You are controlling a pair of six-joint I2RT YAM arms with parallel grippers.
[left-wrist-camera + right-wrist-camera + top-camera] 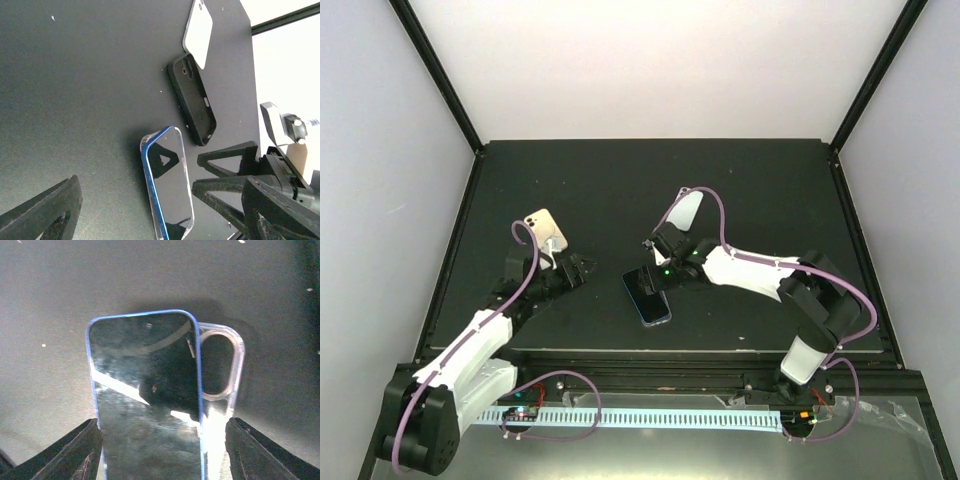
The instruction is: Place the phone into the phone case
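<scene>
Unfinished, we judge: phone point(145, 400) askew atop case point(239, 356), unseated, straddled by right gripper point(162, 445), spread, grasping nothing; left gripper point(582, 268) released. Aligning, pressing remain.

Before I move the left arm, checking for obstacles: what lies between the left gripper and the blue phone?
Nothing: in the top view only bare black table separates the left gripper from the blue phone.
</scene>
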